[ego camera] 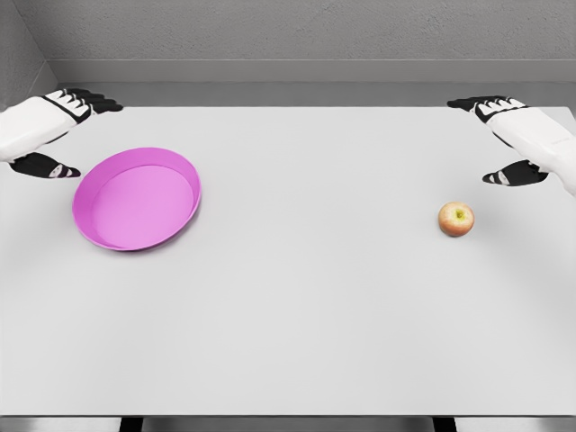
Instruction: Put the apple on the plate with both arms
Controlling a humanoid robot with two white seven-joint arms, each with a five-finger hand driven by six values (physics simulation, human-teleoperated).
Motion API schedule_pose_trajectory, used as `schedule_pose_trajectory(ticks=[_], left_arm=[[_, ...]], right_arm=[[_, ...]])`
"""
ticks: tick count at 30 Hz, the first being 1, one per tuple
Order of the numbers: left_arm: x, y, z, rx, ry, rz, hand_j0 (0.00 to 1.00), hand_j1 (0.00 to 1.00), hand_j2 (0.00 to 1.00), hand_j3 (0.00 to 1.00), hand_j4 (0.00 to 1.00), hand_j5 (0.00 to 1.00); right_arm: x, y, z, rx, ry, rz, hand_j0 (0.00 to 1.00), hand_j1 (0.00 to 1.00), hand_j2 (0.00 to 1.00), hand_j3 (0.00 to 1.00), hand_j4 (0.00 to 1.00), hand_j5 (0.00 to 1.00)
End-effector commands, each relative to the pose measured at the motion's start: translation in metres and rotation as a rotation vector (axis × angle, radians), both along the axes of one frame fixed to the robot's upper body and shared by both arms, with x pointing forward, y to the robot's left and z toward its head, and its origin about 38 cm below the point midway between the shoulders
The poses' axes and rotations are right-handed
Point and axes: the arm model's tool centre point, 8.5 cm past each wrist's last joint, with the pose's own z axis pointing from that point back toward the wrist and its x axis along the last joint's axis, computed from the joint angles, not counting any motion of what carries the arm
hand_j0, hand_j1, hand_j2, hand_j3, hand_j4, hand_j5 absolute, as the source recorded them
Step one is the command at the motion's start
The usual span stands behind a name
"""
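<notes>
Head view shows a pale grey table (pixel 297 315) with the two task things set well apart: the apple (pixel 456 219) sits upright toward the right side, stem dimple up, and the plate (pixel 137 198), a shallow pink dish with a raised rim, lies toward the left, with nothing in it. That wide spacing looks like the reason for two arms, since each thing lies on a different hand's side; I judge the apple falls to the right arm and the plate to the left. The left hand (pixel 49 126) hangs over the table's far left edge, near the plate but not touching it, fingers spread and slack with the thumb held apart below them, grasping nothing. The right hand (pixel 517 135) mirrors it at the far right, behind and to the right of the apple and clear of it, fingers likewise loose and extended, thumb dropped toward the fruit. Both hands look parked in a ready pose, so the task appears not yet begun. The apple, being round, could roll if nudged from one side, so a grasp closing from above seems safer.
</notes>
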Motion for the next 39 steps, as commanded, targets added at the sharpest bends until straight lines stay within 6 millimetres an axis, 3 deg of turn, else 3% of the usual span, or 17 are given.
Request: schedule_pose_trajectory(ticks=[1, 6, 10, 20, 26, 32, 39], left_arm=[[0.000, 0.000, 0.000, 0.002, -0.002, 0.000, 1.00, 1.00, 1.00, 1.00, 1.00, 1.00], [0.001, -0.005, -0.003, 0.014, 0.012, -0.009, 1.00, 1.00, 1.00, 1.00, 1.00, 1.00], [-0.002, -0.013, -0.002, 0.030, 0.021, -0.035, 1.00, 1.00, 1.00, 1.00, 1.00, 1.00], [-0.003, -0.015, 0.006, 0.038, -0.005, -0.044, 1.00, 1.00, 1.00, 1.00, 1.00, 1.00], [-0.003, -0.016, 0.006, 0.038, -0.005, -0.046, 1.00, 1.00, 1.00, 1.00, 1.00, 1.00], [-0.003, -0.015, 0.006, 0.041, -0.006, -0.044, 1.00, 1.00, 1.00, 1.00, 1.00, 1.00], [-0.008, -0.023, 0.006, 0.045, -0.010, -0.073, 1.00, 1.00, 1.00, 1.00, 1.00, 1.00]], right_arm=[[0.000, 0.000, 0.000, 0.000, -0.001, 0.000, 1.00, 1.00, 1.00, 1.00, 1.00, 1.00], [-0.001, -0.003, -0.002, -0.007, 0.017, -0.011, 1.00, 1.00, 1.00, 1.00, 1.00, 1.00], [-0.014, 0.004, -0.039, -0.086, 0.177, 0.046, 1.00, 1.00, 1.00, 1.00, 1.00, 1.00], [-0.021, 0.001, -0.052, -0.187, 0.369, 0.079, 1.00, 1.00, 1.00, 1.00, 1.00, 1.00], [-0.010, -0.013, -0.071, -0.194, 0.432, 0.004, 1.00, 1.00, 1.00, 1.00, 1.00, 1.00], [0.008, 0.002, -0.075, -0.207, 0.444, 0.004, 1.00, 1.00, 1.00, 1.00, 1.00, 1.00], [0.005, 0.008, -0.083, -0.214, 0.463, 0.025, 1.00, 1.00, 1.00, 1.00, 1.00, 1.00]])
